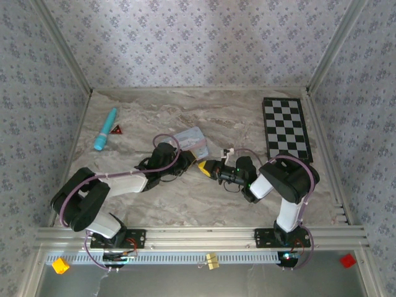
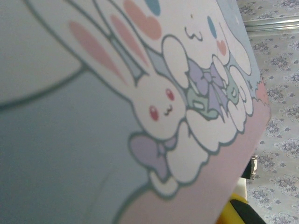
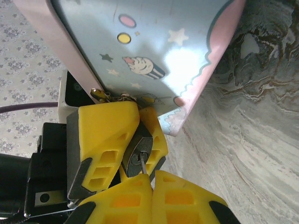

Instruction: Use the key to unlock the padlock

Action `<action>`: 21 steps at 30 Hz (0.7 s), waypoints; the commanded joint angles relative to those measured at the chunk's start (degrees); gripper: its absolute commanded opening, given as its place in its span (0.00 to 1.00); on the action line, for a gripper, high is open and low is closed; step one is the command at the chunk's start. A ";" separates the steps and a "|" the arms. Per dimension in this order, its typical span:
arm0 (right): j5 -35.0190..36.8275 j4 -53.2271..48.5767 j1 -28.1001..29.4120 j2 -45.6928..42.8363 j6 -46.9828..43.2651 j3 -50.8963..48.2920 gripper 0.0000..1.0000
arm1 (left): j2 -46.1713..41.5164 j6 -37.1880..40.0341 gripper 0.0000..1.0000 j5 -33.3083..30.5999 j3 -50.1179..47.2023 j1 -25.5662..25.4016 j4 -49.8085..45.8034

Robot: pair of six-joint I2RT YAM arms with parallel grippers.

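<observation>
The small dark padlock (image 3: 140, 150) is clamped between the yellow fingers (image 3: 105, 133) of my left gripper (image 1: 195, 164), keyhole end facing the right wrist camera. My right gripper (image 3: 153, 176) is shut on the key, whose thin metal blade (image 3: 144, 165) enters the keyhole. The two grippers meet tip to tip at mid-table, the right gripper (image 1: 214, 169) just right of the left. The padlock's shackle end reaches the edge of the pale blue cartoon tin (image 3: 154, 42), where it is hidden behind the fingers.
The cartoon tin (image 1: 190, 141) lies just behind the grippers and looms close in the left wrist view (image 2: 140, 93). A teal tube (image 1: 105, 129) and a small red-and-black triangle (image 1: 116, 129) lie at back left. A checkerboard (image 1: 286, 129) lies at back right. Walls enclose three sides.
</observation>
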 commanded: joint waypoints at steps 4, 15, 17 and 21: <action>3.97 -1.10 -2.46 1.72 0.43 1.97 0.00 | -2.77 1.53 0.00 6.77 1.48 -2.26 3.54; 3.93 -1.16 0.14 2.16 1.83 3.37 0.00 | -2.00 1.62 0.00 6.42 2.49 -2.69 5.72; 4.03 -1.16 0.65 2.36 2.06 3.82 0.00 | -1.68 1.54 0.00 6.50 2.75 -2.77 6.22; 4.29 -1.10 0.97 2.10 1.71 4.40 0.00 | -0.98 1.56 0.01 6.60 2.97 -2.84 5.76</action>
